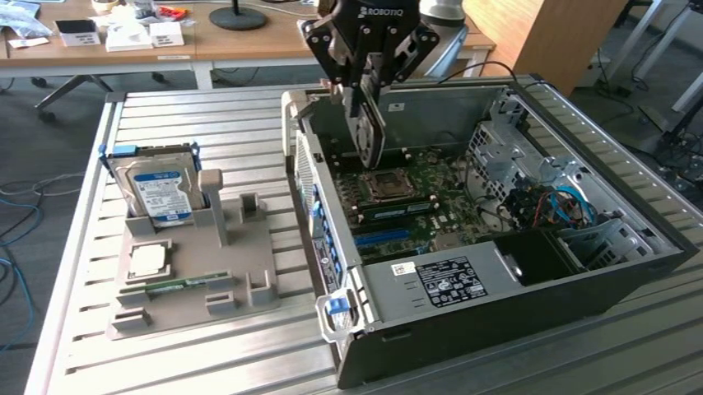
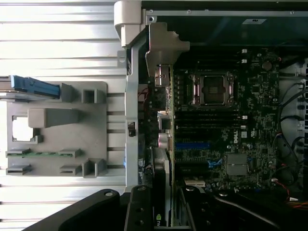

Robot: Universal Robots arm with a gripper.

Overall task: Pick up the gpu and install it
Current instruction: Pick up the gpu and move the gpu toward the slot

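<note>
My gripper [image 1: 366,89] is shut on the gpu [image 1: 364,136], a thin card that hangs on edge, its length level, over the back part of the open computer case [image 1: 615,271]. The card's lower edge is well above the motherboard [image 1: 434,206], close to the case's rear wall. In the wrist view the gpu [image 2: 162,168] shows edge-on between my black fingers [image 2: 139,214], with its silver end bracket [image 2: 163,45] farthest from the gripper. Below the card lie the motherboard [image 2: 226,125] and a blue slot [image 2: 192,144].
On the exterior view's left a grey holder [image 1: 203,271] carries a blue-labelled hard drive [image 1: 160,193], a processor chip [image 1: 148,259] and a green RAM stick [image 1: 170,285]. Power supply [image 1: 445,280] and cables [image 1: 555,206] fill the case's near and right parts. The slatted metal table [image 1: 197,115] lies all around.
</note>
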